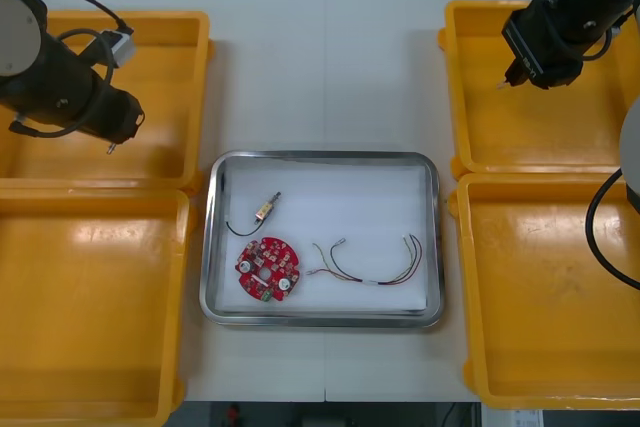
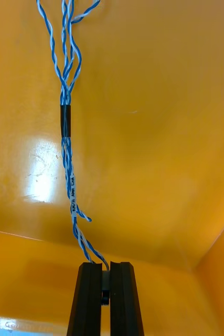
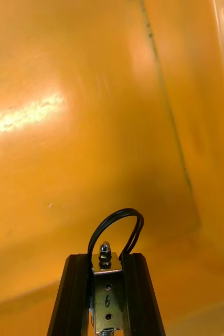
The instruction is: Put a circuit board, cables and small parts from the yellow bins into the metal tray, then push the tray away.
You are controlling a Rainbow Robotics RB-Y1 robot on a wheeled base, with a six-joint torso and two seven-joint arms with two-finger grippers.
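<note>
So far we had board point(image 1: 269, 269), red/yellow cable point(image 1: 370, 272) & 1 small part point(image 1: 265, 209) in tray point(image 1: 206, 247); left gripper point(image 3: 105, 260) clamped a 2nd part point(image 3: 105, 296), right gripper point(image 2: 105, 265) pinched blue/white cable point(image 2: 65, 121), both over far bins point(image 1: 540, 137); push pending.

Bins point(image 1: 90, 307) are yellow, circuit board point(image 1: 269, 267) red, cable point(image 2: 70, 173) twisted blue-and-white

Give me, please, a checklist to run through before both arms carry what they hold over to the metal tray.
1. The left gripper is shut on the small metal part with a looped black cable: ok.
2. The right gripper pinches the twisted blue and white cable at its end: ok.
3. Cable's other end is off the floor of the far right yellow bin: cannot tell.
4. Bare room in the shiny metal tray: ok, along its far side.
5. Round red circuit board in the tray: ok.
</note>
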